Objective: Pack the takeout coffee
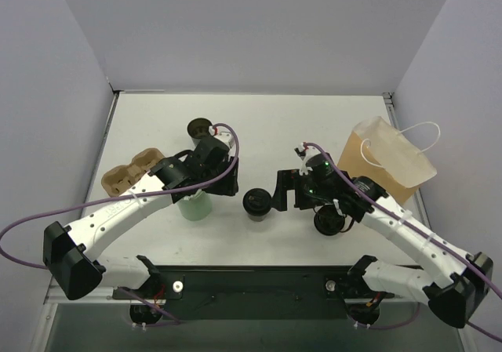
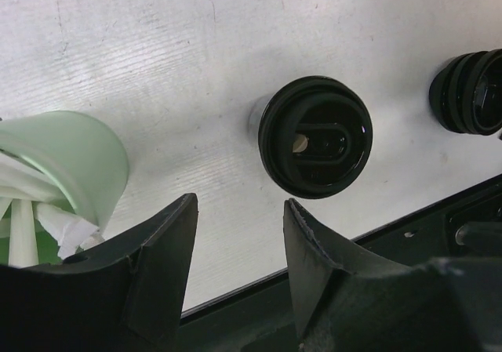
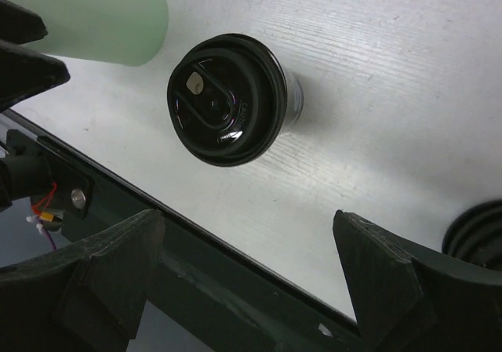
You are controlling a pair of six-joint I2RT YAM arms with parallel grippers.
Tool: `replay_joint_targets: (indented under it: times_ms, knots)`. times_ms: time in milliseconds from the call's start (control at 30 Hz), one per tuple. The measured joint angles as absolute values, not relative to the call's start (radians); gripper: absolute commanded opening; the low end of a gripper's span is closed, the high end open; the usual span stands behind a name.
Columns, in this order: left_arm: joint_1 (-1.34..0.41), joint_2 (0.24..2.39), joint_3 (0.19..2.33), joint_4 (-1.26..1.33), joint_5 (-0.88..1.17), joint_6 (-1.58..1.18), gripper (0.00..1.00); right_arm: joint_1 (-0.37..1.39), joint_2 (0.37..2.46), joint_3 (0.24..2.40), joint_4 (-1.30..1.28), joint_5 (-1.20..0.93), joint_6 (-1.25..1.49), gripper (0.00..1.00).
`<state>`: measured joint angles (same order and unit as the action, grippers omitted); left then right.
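My right gripper point(image 3: 247, 226) gapes wide, holding nothing; I'd straddle the small black lidded paper cup point(image 3: 227, 97) evenly, then squeeze gently.

Takeout coffee point(image 1: 257, 203), small round black-lidded cup, standing upright, front centre

Nothing legible shows in any view. The closest thing to lettering is a short raised marking on the black lid point(image 3: 227, 97) of the takeout coffee point(image 3: 292, 101), just beside the lid's oval sip recess in the right wrist view. It is too small and too glossy to make out as letters or numbers. In the left wrist view the same lid shows only its moulded shape, with no marking that can be read.
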<state>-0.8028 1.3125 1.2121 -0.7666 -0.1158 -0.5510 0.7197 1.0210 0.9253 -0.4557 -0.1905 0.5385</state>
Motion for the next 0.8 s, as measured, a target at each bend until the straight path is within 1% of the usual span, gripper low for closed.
replay_joint_targets:
  times_ms: [167, 467, 567, 667, 800]
  knots:
    - [-0.803, 1.266, 1.148, -0.756, -0.115, -0.56, 0.57, 0.689, 1.177, 0.926, -0.382, -0.275, 0.499, 0.92]
    - [-0.803, 1.142, 1.09, -0.751, -0.1, -0.569, 0.57, 0.616, 1.317, 0.926, -0.262, -0.413, 0.482, 0.91]
    - [-0.803, 1.112, 1.082, -0.743, -0.096, -0.572, 0.57, 0.615, 1.357, 0.926, -0.236, -0.443, 0.472, 0.89]
    - [-0.804, 1.086, 1.068, -0.741, -0.092, -0.575, 0.57, 0.615, 1.395, 0.926, -0.224, -0.459, 0.464, 0.84]
    - [-0.806, 1.07, 1.05, -0.736, -0.089, -0.582, 0.57, 0.611, 1.436, 0.927, -0.21, -0.466, 0.448, 0.81]
